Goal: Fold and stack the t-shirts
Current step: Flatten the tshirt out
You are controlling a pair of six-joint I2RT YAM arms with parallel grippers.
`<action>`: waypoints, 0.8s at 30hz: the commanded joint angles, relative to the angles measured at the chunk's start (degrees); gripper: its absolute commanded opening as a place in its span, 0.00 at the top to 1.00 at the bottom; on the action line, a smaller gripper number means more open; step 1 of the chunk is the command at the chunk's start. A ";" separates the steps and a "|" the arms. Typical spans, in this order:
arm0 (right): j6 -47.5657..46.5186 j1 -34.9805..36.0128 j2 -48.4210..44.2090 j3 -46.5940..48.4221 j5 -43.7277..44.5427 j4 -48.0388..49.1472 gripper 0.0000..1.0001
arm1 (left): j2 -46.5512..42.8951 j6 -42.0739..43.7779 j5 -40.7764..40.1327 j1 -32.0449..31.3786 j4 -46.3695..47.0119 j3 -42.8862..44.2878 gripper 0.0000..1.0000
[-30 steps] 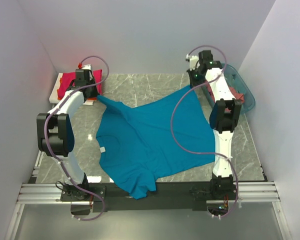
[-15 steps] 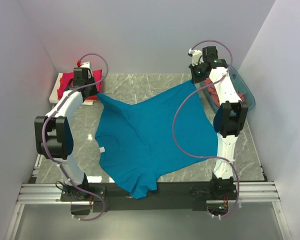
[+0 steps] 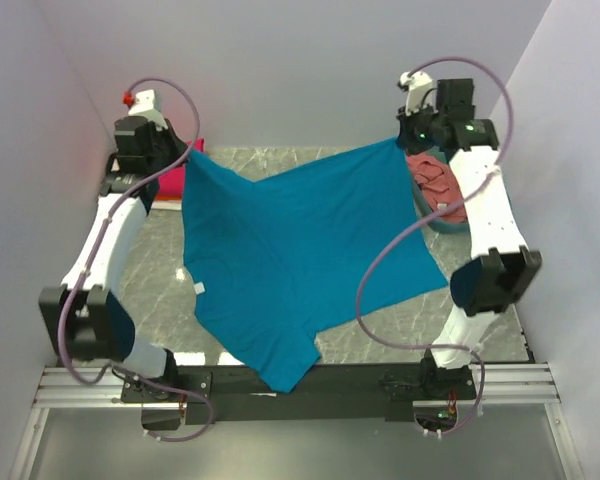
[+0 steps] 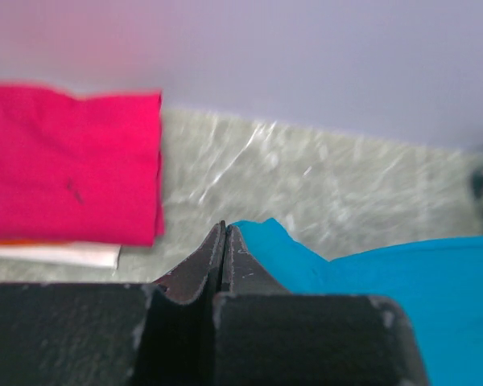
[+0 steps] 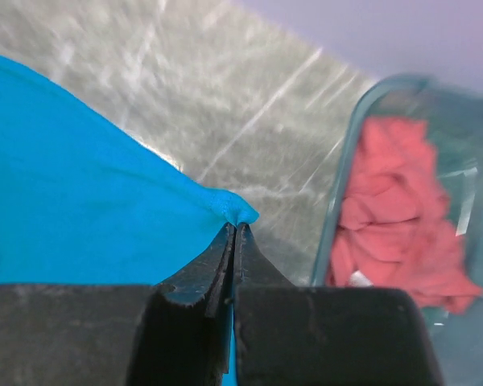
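Observation:
The teal-blue t-shirt (image 3: pixel 290 255) hangs stretched between both grippers, lifted at the far side, its lower end trailing to the near table edge. My left gripper (image 3: pixel 187 152) is shut on its far left corner (image 4: pixel 262 241). My right gripper (image 3: pixel 398 140) is shut on its far right corner (image 5: pixel 233 207). A folded magenta-red t-shirt (image 4: pixel 68 161) lies on a flat white board (image 4: pixel 56 255) at the far left, with an orange edge under it. A salmon-pink t-shirt (image 5: pixel 394 217) lies crumpled in the basket.
The translucent teal basket (image 5: pixel 346 193) stands at the far right by the right arm, also in the top view (image 3: pixel 442 226). The grey marble table (image 3: pixel 370 335) shows around the shirt. Walls close in on three sides.
Both grippers have risen and moved farther apart, toward the back, lifting the teal-blue shirt's far edge and pulling it taut. The shirt's near end has stayed about where it was.

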 commanded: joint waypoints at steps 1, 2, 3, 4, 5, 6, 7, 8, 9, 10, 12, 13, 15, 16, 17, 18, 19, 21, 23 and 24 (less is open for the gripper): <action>0.48 0.45 -8.05 1.81 -0.59 2.64 1.00 | -7.57 -2.37 1.29 -0.09 3.88 2.16 1.00; 0.39 0.45 -8.93 3.05 -0.33 1.07 1.00 | -9.84 -2.98 1.46 -0.09 3.88 3.48 1.00; 0.22 0.45 -10.41 4.72 -0.06 0.36 1.00 | -10.91 -3.33 1.64 -0.09 3.97 4.18 1.00; -0.05 0.45 -11.21 7.95 0.46 -0.43 1.00 | -11.96 -3.77 1.81 -0.09 4.06 4.97 1.00; -0.22 0.45 -11.92 9.90 0.73 -2.18 1.00 | -13.98 -4.64 2.25 -0.17 4.06 6.90 1.00; -0.40 0.45 -13.05 12.01 1.08 -2.98 1.00 | -14.78 -5.09 2.43 -0.17 4.23 7.96 1.00; -0.49 0.45 -13.50 16.73 1.95 -3.86 1.00 | -15.74 -5.44 2.69 -0.17 4.76 9.01 1.00; -0.58 0.45 -14.37 19.12 2.39 -5.52 1.00 | -17.49 -6.31 3.04 -0.26 5.11 11.03 1.00; -0.66 0.45 -14.99 21.41 3.01 -6.15 1.00 | -18.38 -6.67 3.13 -0.35 5.55 12.09 1.00; -0.66 0.45 -15.70 24.74 3.62 -6.50 1.00 | -19.26 -7.02 3.22 -0.35 6.51 13.06 1.00; -0.66 0.45 -18.68 26.26 5.56 -6.07 1.00 | -21.72 -7.90 3.40 -0.52 7.22 15.70 1.00; -0.58 0.45 -20.08 25.92 6.09 -5.54 1.00 | -22.51 -8.08 3.40 -0.52 7.66 16.58 1.00; -0.32 0.45 -24.64 24.69 7.49 -3.52 1.00 | -25.06 -8.78 3.40 -0.52 8.97 18.69 0.99; -0.05 0.36 -26.06 23.73 7.76 -2.91 1.00 | -26.11 -8.96 3.49 -0.52 9.68 19.04 0.99; 0.30 0.45 -27.29 23.72 8.02 -2.12 1.00 | -28.04 -9.40 3.40 -0.52 10.99 19.57 0.99; 1.00 0.36 -29.57 23.98 8.46 -1.76 1.00 | -28.93 -9.57 3.31 -0.52 11.00 19.92 0.99; 1.35 0.45 -30.63 24.94 8.81 -1.50 1.00 | -29.81 -9.66 3.40 -0.52 11.44 20.88 0.99; 2.14 0.45 -33.71 25.73 10.21 0.34 1.00 | -31.39 -9.66 3.49 -0.52 12.50 22.46 0.99; 2.15 0.27 -36.43 26.00 11.45 2.36 1.00 | -32.10 -9.40 3.40 -0.52 11.80 25.96 0.99; 1.80 0.27 -37.05 26.18 11.97 2.63 1.00 | -32.19 -9.23 3.40 -0.52 11.62 27.03 0.99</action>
